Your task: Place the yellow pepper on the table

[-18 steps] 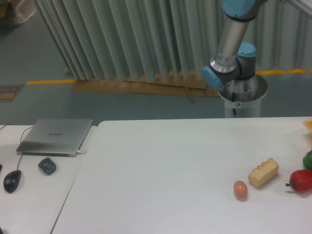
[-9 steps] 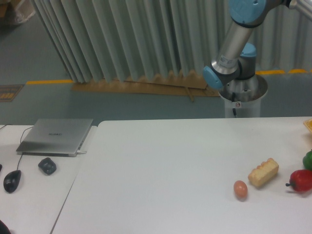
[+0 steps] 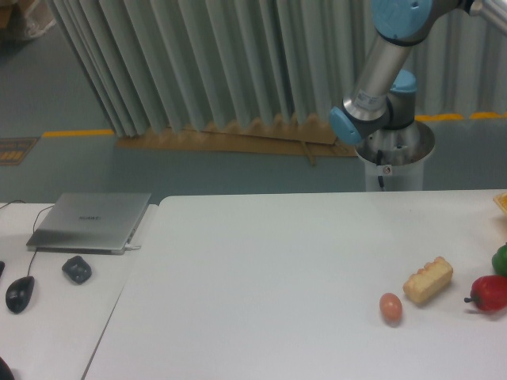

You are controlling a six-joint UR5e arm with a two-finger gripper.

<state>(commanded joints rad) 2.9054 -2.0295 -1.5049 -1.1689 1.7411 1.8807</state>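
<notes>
The yellow pepper is not in view. The large white table [image 3: 261, 277] fills the lower frame. On it at the right lie a brown egg [image 3: 390, 308], a pale tan bread-like block [image 3: 428, 279] and a red pepper [image 3: 490, 294]. The arm [image 3: 380, 71] rises behind the table's far edge and leaves the frame at the top right. Its gripper is out of view.
A green object [image 3: 501, 260] and a small yellow-orange thing [image 3: 501, 203] sit cut off at the right edge. A smaller white desk [image 3: 47, 317] at the left holds a closed laptop [image 3: 91, 222], a mouse [image 3: 20, 293] and a dark small object [image 3: 77, 269]. The arm's base pedestal [image 3: 394, 158] stands behind the table.
The arm's upper joint shifted right between one second and half a second ago, then held still. Objects on the table have not moved.
</notes>
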